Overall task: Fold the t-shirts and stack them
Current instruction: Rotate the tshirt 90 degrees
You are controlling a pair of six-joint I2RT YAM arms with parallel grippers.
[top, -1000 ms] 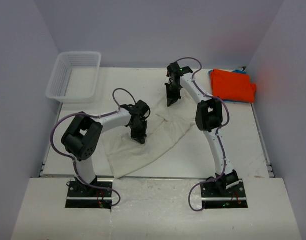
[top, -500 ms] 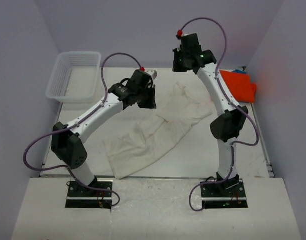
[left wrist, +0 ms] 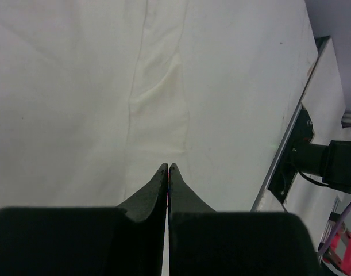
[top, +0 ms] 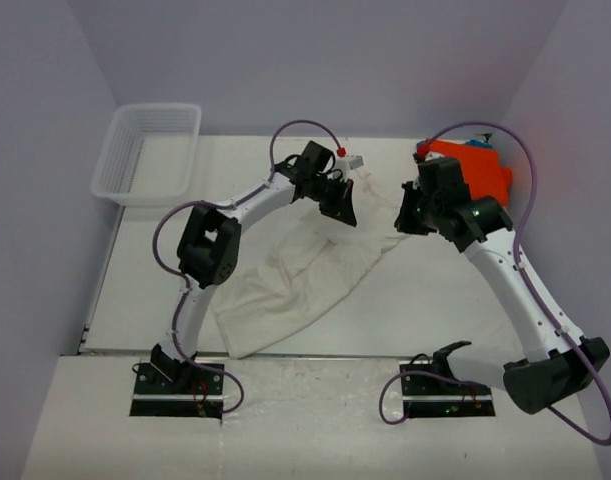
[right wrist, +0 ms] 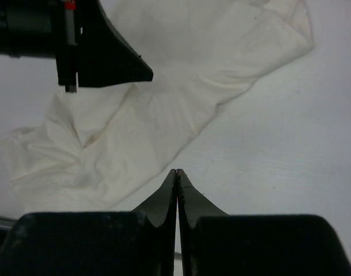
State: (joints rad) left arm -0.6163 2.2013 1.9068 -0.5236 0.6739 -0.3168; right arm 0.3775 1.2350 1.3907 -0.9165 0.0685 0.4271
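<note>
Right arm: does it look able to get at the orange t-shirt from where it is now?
Probably yes. The orange t-shirt lies at the far right of the table, close beside the right end effector, with nothing lying on it. The end effector is shut, so it would need opening first.

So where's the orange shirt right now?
In the top view, the orange t-shirt lies in the far right corner of the table, just behind the right end effector and apart from the cream t-shirt.
</note>
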